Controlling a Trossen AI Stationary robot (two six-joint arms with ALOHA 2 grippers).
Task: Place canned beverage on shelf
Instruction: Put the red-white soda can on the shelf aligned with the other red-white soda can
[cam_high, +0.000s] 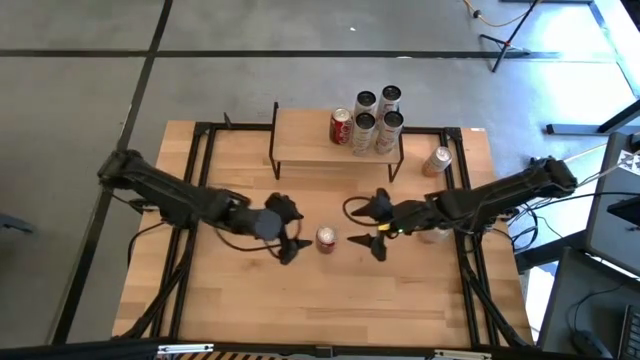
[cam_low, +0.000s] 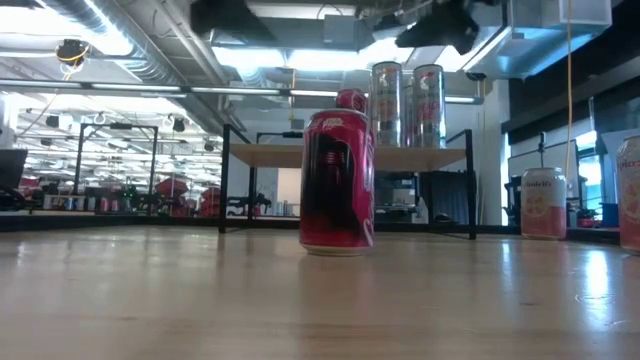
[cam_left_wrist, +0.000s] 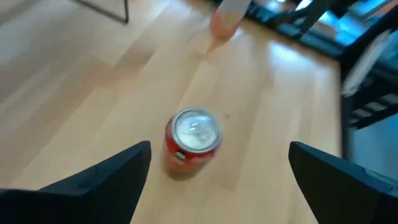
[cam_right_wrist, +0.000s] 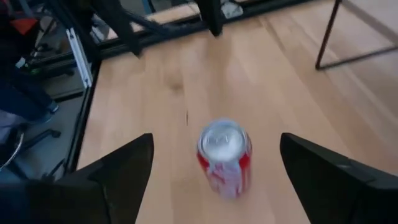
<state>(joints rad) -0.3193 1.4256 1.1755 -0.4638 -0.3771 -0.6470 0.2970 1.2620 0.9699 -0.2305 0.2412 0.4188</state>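
Note:
A red can stands upright on its base on the table's middle; it also shows in the low view, the left wrist view and the right wrist view. My left gripper is open just left of it, above the table. My right gripper is open just right of it. The shelf stands at the far middle, holding one red can and several silver cans.
A peach-coloured can stands on the table right of the shelf; it also shows in the low view. Another pale can stands partly under the right arm. Black rails run along the table's sides.

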